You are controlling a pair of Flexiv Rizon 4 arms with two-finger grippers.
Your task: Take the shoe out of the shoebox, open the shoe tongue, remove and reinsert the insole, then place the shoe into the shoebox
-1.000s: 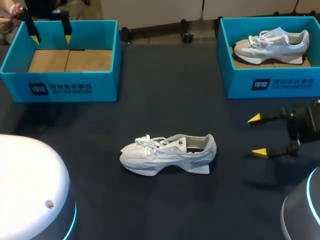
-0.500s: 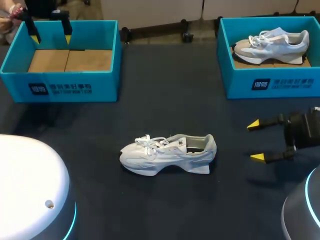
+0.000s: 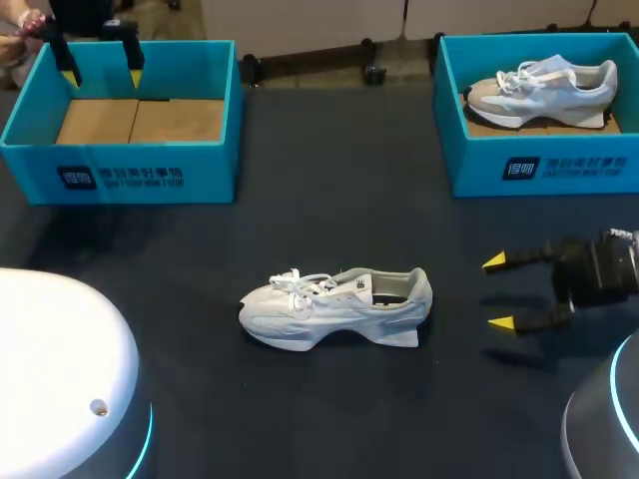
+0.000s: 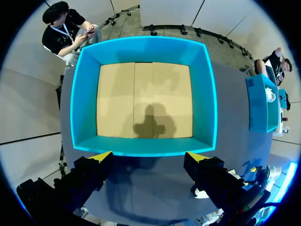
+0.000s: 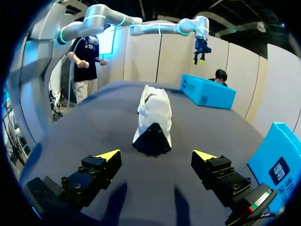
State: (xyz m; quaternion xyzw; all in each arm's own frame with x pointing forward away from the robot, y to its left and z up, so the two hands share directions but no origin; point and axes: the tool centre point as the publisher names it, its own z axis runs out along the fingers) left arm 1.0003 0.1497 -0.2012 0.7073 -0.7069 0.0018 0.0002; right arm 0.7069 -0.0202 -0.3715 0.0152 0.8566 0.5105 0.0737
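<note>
1. Head view: shoe (image 3: 334, 306) stands on its sole mid-table (image 3: 329, 180), out of the box. Right claw (image 3: 496, 292) is spread, near the heel.
2. Left wrist view: left claw (image 4: 149, 156) is spread, hovering above the empty shoebox (image 4: 207, 94).
3. Right wrist view: heel faces the spread claw. Judged step: bringing the right claw to the heel. Next move calls for steadying the shoe.

Right shoebox (image 3: 539, 165) runs off the head view's right edge, as does the arm behind the right tool (image 3: 496, 293). The left tool (image 3: 103, 78) shows only its fingers, its arm cut off at the far edge. Whether an insole lies inside the shoe (image 3: 334, 304) on the tabletop (image 3: 329, 200) cannot be told.
</note>
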